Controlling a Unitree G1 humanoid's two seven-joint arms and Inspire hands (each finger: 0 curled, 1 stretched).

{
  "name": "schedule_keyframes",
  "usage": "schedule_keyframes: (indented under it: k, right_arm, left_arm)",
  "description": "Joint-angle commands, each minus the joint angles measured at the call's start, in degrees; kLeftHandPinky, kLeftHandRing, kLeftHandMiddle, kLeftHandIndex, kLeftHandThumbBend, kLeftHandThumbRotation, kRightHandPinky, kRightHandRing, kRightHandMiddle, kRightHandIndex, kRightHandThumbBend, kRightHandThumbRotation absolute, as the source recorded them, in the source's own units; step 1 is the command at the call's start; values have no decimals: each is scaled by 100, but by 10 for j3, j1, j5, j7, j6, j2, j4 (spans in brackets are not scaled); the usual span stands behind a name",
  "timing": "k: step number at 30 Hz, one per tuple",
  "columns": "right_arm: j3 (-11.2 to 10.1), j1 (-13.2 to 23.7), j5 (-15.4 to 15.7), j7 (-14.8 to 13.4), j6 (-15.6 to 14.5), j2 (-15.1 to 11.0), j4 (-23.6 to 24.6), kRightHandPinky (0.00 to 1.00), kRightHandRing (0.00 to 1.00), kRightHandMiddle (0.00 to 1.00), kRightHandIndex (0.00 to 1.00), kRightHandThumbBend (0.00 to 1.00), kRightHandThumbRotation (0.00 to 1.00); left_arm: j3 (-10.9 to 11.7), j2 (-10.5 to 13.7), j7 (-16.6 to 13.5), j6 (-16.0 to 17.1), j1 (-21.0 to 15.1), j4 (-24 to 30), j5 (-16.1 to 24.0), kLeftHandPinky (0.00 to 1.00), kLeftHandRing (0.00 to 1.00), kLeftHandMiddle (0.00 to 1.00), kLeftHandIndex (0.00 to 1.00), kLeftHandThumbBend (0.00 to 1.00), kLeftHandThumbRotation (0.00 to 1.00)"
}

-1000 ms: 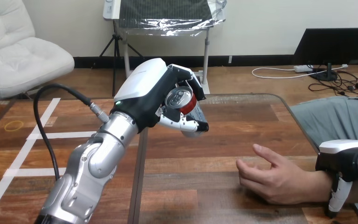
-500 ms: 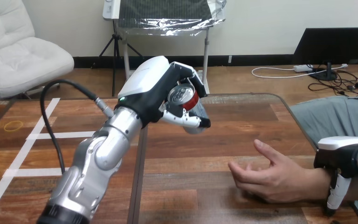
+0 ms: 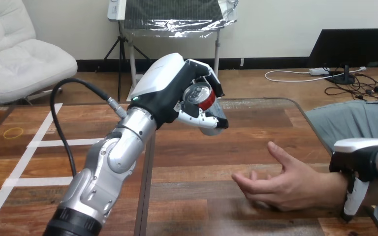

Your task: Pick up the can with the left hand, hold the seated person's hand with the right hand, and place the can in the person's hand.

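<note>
Currently the left robot hand [image 3: 165, 86] has fingers and thumb curled fully round the red-and-silver metal drink can [image 3: 200, 97], carried in the air above the brown wooden-plank desk [image 3: 197, 162]. Landmark = the person's hand [image 3: 280, 184]: open, loosely cupped, thumb up, fingers pointing to the view's left, resting on the desk. From that landmark the can lies up, to the left and farther across the desk, well apart, clear air between. Can is not upright: silver lid faces back toward the camera and slightly up, and the body runs away and down to the right, so the long axis is tilted. Right robot hand [image 3: 359, 160] sits on the person's wrist [image 3: 337, 189] just right of the landmark, white shell on top, a thumb or finger curled down the wrist's near side. That reads as a hold on the wrist, not the palm; the far side of that grip is hidden. Right is at the landmark, and both robot hands close the gap, the right one bringing the person's hand toward the can. My read: pickup done, guiding hold in place, handover not yet made. Next move likely needs down-and-right travel toward the cupped palm, the can going in side-on rather than lid-first. Risk: the raised thumb of the person's hand stands near the approach line and the can could clip it.
</note>
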State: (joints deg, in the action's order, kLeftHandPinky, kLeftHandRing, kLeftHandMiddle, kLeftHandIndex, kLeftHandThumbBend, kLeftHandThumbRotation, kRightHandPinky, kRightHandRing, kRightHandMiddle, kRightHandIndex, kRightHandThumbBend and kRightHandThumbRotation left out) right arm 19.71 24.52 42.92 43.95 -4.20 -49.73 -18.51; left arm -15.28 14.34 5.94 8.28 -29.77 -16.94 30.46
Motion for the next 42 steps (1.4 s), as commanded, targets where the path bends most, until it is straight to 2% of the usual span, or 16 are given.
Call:
schedule_keyframes:
  k: [1,10,16,28,37,42]
  right_arm:
    - [-22,86,3,-3,-1,-10,27,37,47,54,50,71,0]
    - [-16,104,13,7,0,-11,35,37,47,55,50,71,0]
    - [-13,115,18,17,-5,-7,35,33,43,52,50,71,0]
    - [-11,135,22,12,8,-3,36,33,42,52,49,72,0]
    - [-10,150,22,19,7,0,38,34,44,54,49,72,0]
    - [-3,164,27,20,21,-1,29,36,47,55,49,73,0]
  left_arm:
    - [-6,-14,-19,12,-63,-11,4,31,37,45,48,62,0]
    - [-12,-25,-11,3,-71,-18,3,30,36,44,48,63,0]
    - [-16,-32,-11,1,-73,-20,4,30,36,43,48,63,0]
    - [-33,-48,-16,5,-88,-44,17,31,37,44,48,64,0]
    - [-42,-60,-15,6,-101,-64,20,32,38,45,48,65,0]
    - [-50,-68,-19,10,-111,-83,25,32,38,45,49,65,0]
